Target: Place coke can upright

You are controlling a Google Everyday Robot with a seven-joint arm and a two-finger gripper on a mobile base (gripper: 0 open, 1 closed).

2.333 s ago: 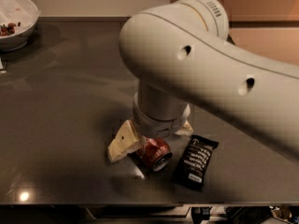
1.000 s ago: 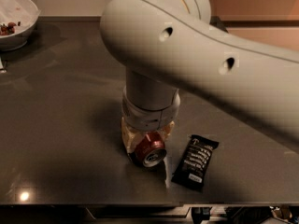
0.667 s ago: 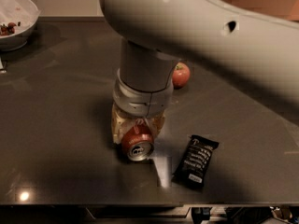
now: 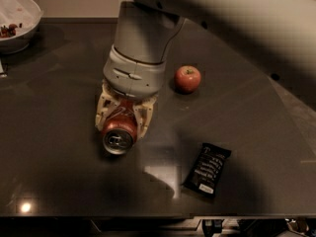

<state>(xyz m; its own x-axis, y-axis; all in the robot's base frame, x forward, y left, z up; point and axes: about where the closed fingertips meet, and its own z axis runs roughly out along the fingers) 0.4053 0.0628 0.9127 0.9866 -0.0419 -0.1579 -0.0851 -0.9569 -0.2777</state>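
Note:
The red coke can [image 4: 118, 132] is held in my gripper [image 4: 122, 116], with its silver pull-tab end facing the camera and slightly down. The cream-coloured fingers [image 4: 102, 110] close on both sides of the can, just above the dark table [image 4: 59, 157] left of centre. The grey wrist and the big white arm come in from the top right and hide the far end of the can.
A red apple [image 4: 187, 79] sits on the table to the right of the gripper. A black snack wrapper [image 4: 207, 169] lies at the front right. A white bowl [image 4: 15, 19] with food stands at the back left corner. The table's front edge runs along the bottom.
The gripper with the can has lifted and shifted left, away from the wrapper. The arm has risen and swung, uncovering the apple. The can's silver end now faces the camera.

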